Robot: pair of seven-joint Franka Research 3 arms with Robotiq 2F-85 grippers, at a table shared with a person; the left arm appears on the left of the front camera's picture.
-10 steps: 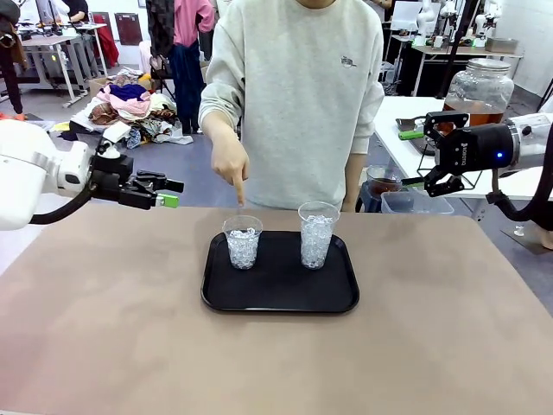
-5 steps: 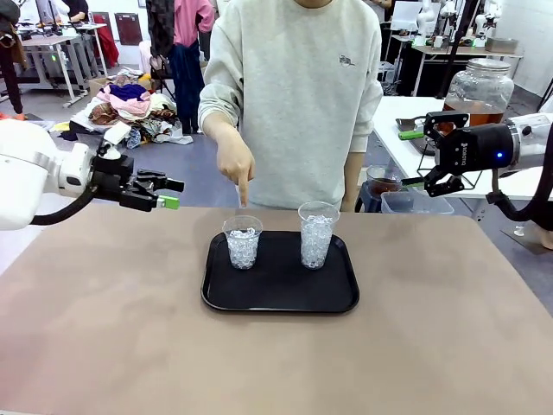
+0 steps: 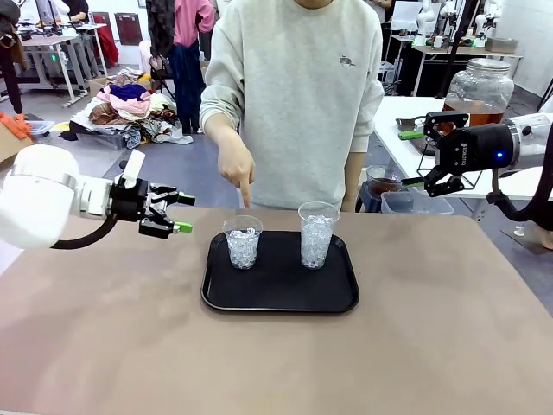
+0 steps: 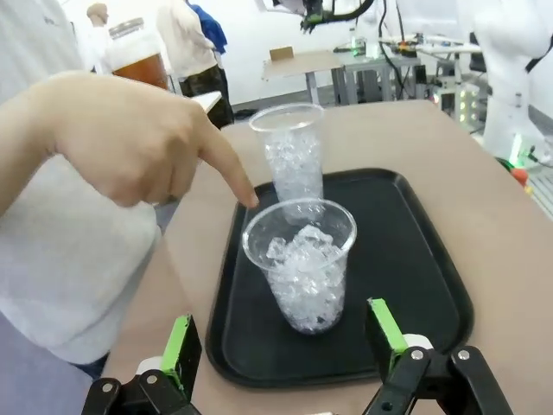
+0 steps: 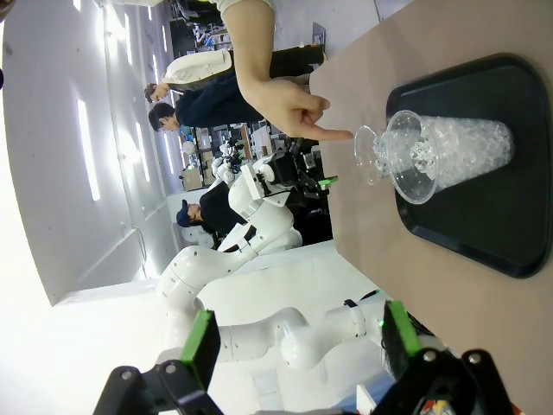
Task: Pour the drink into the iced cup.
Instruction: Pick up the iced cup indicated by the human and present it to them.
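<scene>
Our left gripper, open and empty, faces the iced cup at the tray's left edge. The front view adds our right gripper, likewise open and empty.

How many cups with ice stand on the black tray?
2. A shorter cup at the left of the tray, near the person's pointing finger; a taller cup to its right. None seems hidden.

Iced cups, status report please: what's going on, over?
Left gripper open, empty, near the shorter iced cup. Right gripper open, empty, out at the right. Drink in its jar, nothing poured. Person's hand pointing at that cup's rim.
</scene>
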